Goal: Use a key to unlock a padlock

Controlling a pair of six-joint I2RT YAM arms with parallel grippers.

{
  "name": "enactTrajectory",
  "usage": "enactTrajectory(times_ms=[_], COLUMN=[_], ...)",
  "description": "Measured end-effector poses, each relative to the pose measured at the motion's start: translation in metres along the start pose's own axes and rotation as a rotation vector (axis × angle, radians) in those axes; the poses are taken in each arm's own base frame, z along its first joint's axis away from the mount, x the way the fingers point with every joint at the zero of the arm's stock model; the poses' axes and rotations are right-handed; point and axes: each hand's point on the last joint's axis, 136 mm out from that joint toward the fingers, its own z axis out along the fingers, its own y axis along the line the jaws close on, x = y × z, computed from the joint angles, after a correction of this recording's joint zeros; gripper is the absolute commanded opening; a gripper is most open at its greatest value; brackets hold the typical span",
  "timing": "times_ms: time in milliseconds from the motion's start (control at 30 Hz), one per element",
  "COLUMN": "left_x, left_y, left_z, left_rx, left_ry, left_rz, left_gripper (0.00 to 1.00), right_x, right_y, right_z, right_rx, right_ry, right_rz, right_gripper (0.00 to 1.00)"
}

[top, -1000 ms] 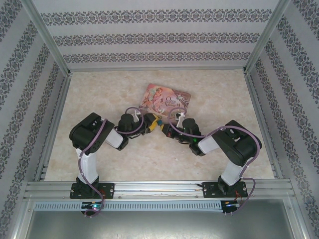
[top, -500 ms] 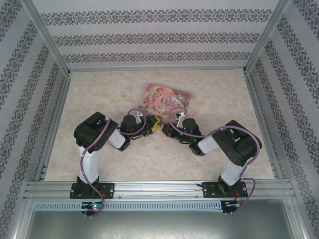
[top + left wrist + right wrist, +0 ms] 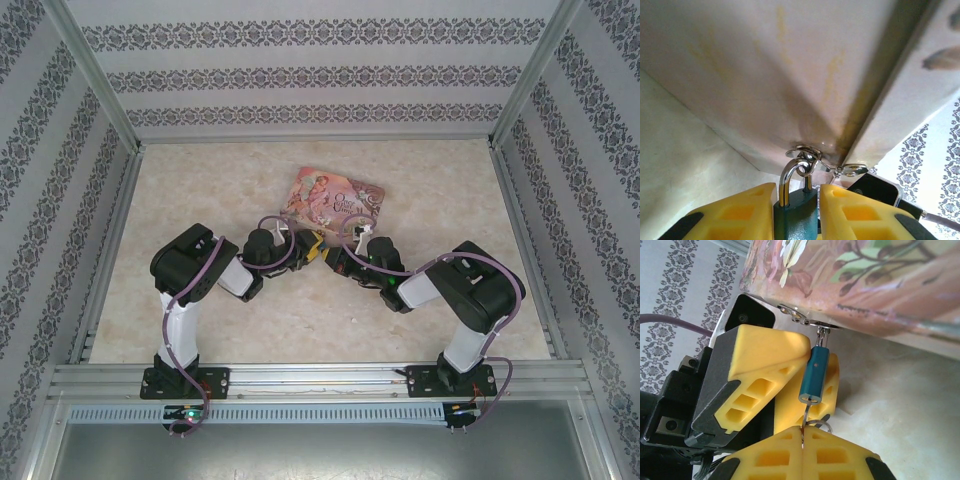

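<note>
The chief risk is judged to lie in the turn of the key. Only its thin shank is pinched between the pads of the right gripper, which is closed tight on it, so the shank could slip or bend if torque is applied off-axis. The padlock is clamped between the yellow fingers of the left gripper, whose jaws are drawn in narrow, with the pads seen against both flanks of the teal body. If that hold is loose, the body could be spun along with the key, and the lock left shut. Just ahead of the left fingertips, the silver shackle is threaded through the small metal hasp of the pink tin. A hard twist or pull could therefore drag or tip the tin across the table. From the right gripper, the padlock is seen directly beyond the fingertips, with the key entered at its lower end and a key ring hanging just beside the pads. Both arms are folded with elbows thrown outward. The forearms are brought together towards the centre, so that the two grippers meet nose to nose at the tin's near edge.
</note>
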Motion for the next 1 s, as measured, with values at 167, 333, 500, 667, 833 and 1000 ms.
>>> enactTrajectory(times_ms=[167,333,500,667,833,1000], left_x=[0.000,0.000,0.001,0.004,0.006,0.017], left_y=[0.000,-0.001,-0.001,-0.002,-0.005,-0.015], left_z=[0.001,0.001,0.000,-0.001,-0.005,-0.012], left_rx=[-0.007,-0.030,-0.044,-0.059,-0.091,-0.123], left_ry=[0.002,0.006,0.010,0.014,0.003,0.008], left_rz=[0.012,0.033,0.038,0.032,0.020,0.027], left_gripper=[0.22,0.07,0.06,0.05,0.04,0.01], right_x=[-0.001,0.001,-0.001,0.004,0.008,-0.004], right_y=[0.001,0.000,-0.002,-0.005,-0.016,0.012], right_z=[0.000,-0.002,-0.004,-0.014,-0.042,-0.073], right_rx=[-0.003,-0.005,-0.006,0.010,0.080,0.123], right_ry=[-0.002,-0.004,-0.010,-0.011,-0.035,-0.107], right_rz=[0.008,0.013,0.013,0.013,-0.035,-0.259], right_gripper=[0.01,0.05,0.14,0.23,0.30,0.37])
